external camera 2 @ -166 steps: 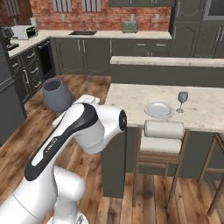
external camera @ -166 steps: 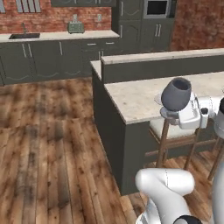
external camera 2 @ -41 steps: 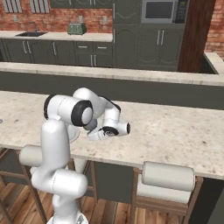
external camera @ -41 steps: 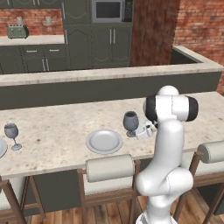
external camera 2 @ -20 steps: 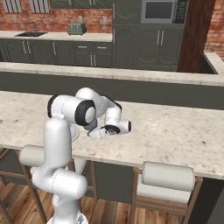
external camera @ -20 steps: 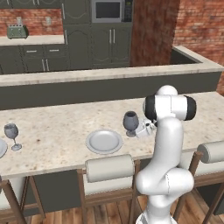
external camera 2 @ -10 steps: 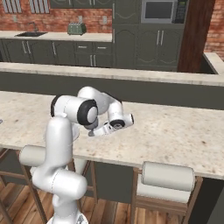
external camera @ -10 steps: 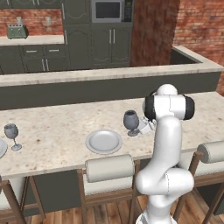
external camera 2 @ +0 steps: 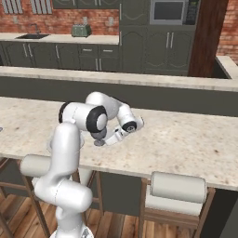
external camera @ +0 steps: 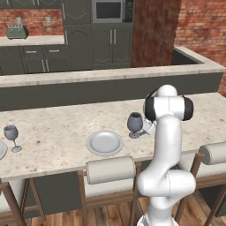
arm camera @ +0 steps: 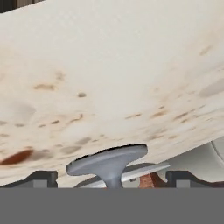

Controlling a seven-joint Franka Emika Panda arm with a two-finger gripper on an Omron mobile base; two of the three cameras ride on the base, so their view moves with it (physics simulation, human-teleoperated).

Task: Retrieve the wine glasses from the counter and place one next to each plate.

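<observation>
Standing upright on the worktop (external camera: 57,145) directly before the wide-open gripper (arm camera: 107,178), the dark wine glass (external camera: 135,124) sits just beside the plate (external camera: 105,142), evidently released there as that plate's companion.

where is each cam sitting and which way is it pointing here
Left base view: behind the arm on its left, facing the bar top with the plate, dark wine glass and second wine glass; the white arm rises at lower right.
Right base view: behind on the right, facing the same bar top; the arm rises at lower left, its tool open near the glass's foot.
Hand view: on the hand, looking low along the bar top at the glass's foot.
Shared: both base views show the bar top and the arm.
</observation>
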